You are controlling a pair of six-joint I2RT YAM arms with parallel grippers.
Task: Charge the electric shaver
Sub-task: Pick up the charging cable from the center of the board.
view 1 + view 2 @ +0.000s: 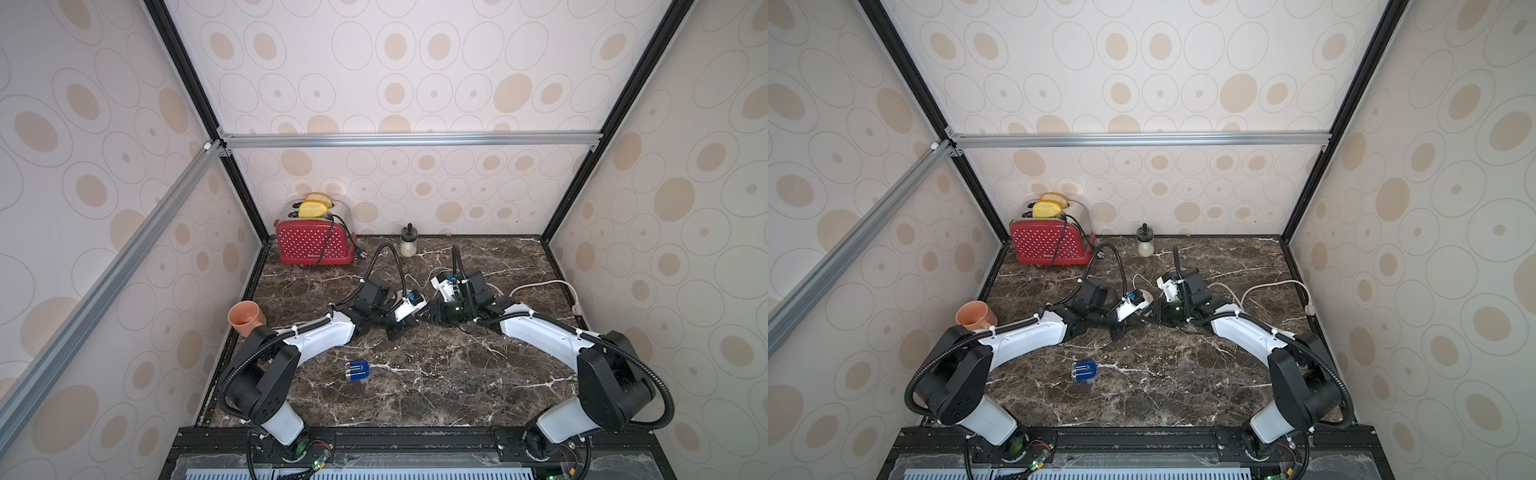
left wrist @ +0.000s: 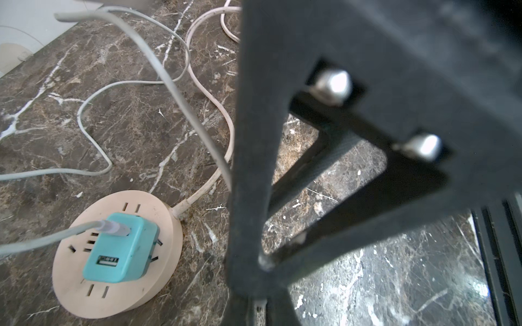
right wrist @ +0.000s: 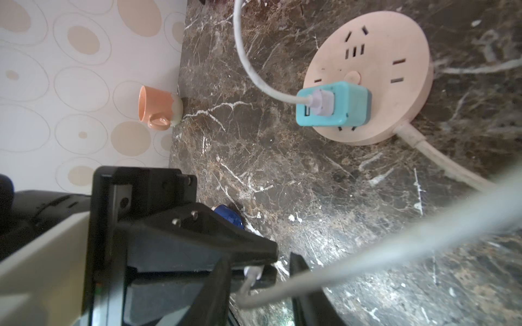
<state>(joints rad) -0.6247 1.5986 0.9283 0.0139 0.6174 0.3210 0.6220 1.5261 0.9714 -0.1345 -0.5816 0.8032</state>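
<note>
My left claw (image 3: pixel 261 266) is clenched on the white plug (image 3: pixel 252 271) of the cable (image 3: pixel 367 254). The right claw (image 3: pixel 258 285) stands released, its 2 fingers apart around that cable. The shaver (image 1: pixel 357 371) lies flat on the counter (image 1: pixel 457 374), toward the front and well apart from both claws.

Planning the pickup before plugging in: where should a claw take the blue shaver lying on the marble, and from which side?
Probably from straight above, pinching the electric shaver across its blue side edges: it lies flat, face up, on the marble table, so only its thin sides offer opposing faces.
</note>
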